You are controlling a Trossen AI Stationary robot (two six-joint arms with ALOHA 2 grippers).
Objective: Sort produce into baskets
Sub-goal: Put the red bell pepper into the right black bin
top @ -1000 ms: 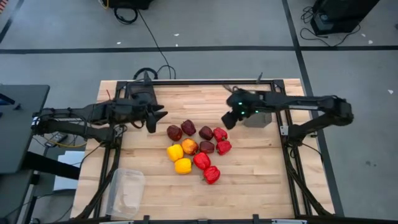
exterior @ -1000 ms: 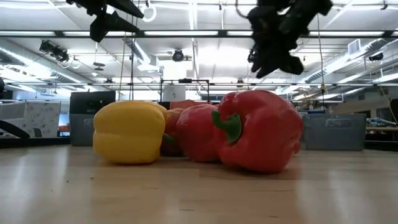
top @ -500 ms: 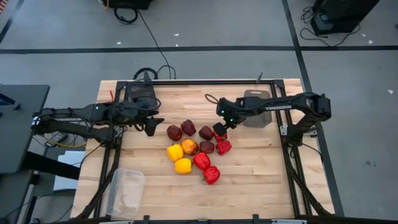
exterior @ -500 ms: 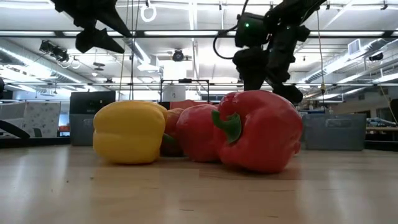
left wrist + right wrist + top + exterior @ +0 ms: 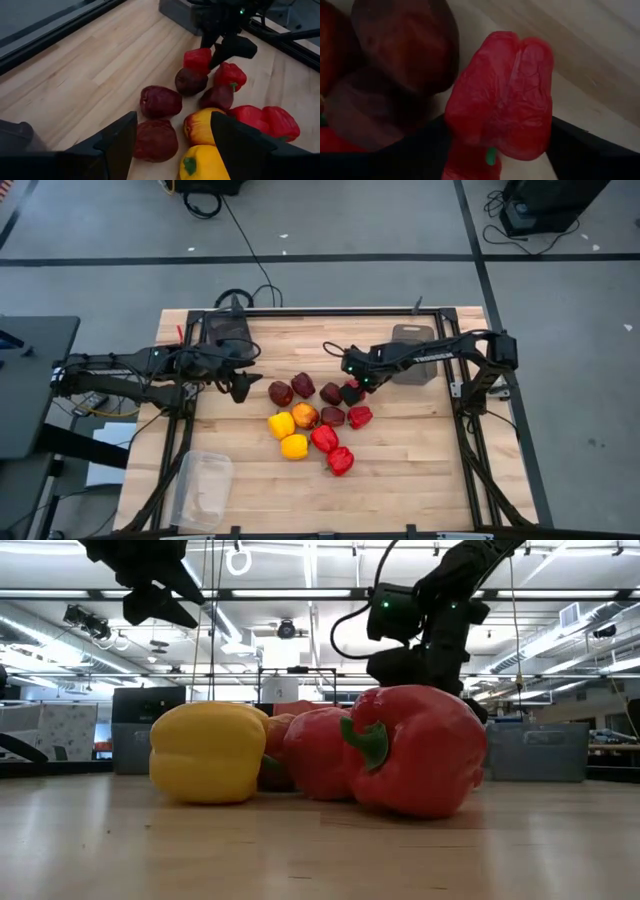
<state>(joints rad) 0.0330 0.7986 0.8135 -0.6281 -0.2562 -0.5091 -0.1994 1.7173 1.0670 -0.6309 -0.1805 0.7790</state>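
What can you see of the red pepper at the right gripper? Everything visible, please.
The red pepper is bright red, glossy, lobed and creased, with a bit of green stem showing at its lower end in the right wrist view. It lies on the wooden table at the far right edge of the pile, beside a dark maroon pepper. The right gripper is down over it with a finger on each side; whether the fingers press it yet is unclear. The left wrist view also shows it.

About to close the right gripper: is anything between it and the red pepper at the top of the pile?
Nothing visible. The right gripper straddles the red pepper, one finger on each side. A maroon pepper sits close beside it and might get nudged.
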